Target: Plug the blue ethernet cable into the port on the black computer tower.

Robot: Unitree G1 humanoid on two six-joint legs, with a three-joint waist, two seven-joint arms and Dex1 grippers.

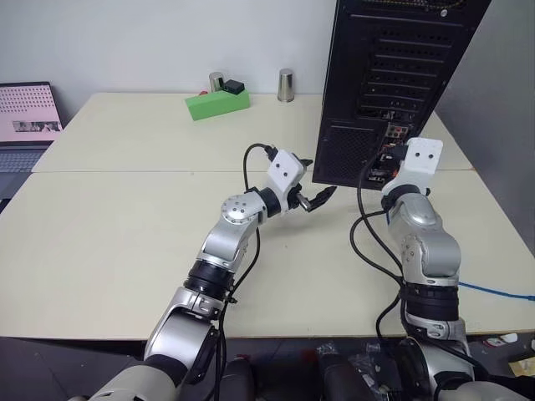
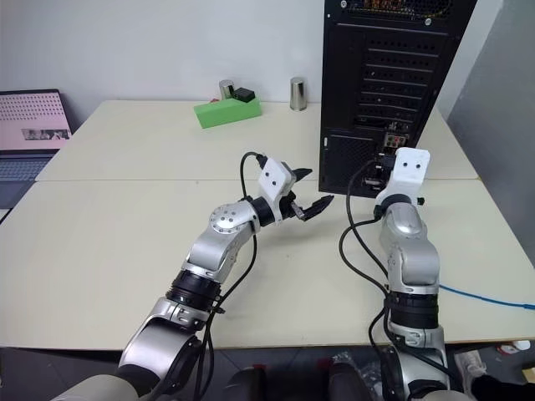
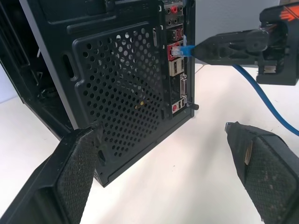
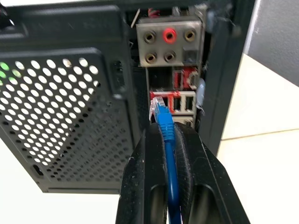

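Observation:
The black computer tower (image 1: 393, 75) stands at the table's far right with its rear face towards me. My right gripper (image 4: 164, 133) is shut on the blue ethernet cable (image 4: 169, 154) just behind its clear plug (image 4: 158, 103). The plug tip sits at the tower's connector strip (image 3: 176, 70), by a red-edged row of sockets below the round audio jacks. I cannot tell whether the tip is inside the port. The cable trails back off the table's right edge (image 1: 501, 292). My left gripper (image 1: 322, 199) is open and empty, level, left of the tower's vent grille (image 3: 126, 88).
A green box (image 1: 217, 104) and two metal cylinders (image 1: 286, 85) stand at the back of the cream table (image 1: 125, 217). A laptop (image 1: 29, 117) sits at the far left. Black robot cables (image 1: 364, 225) loop beside my right arm. A grey panel rises right of the tower.

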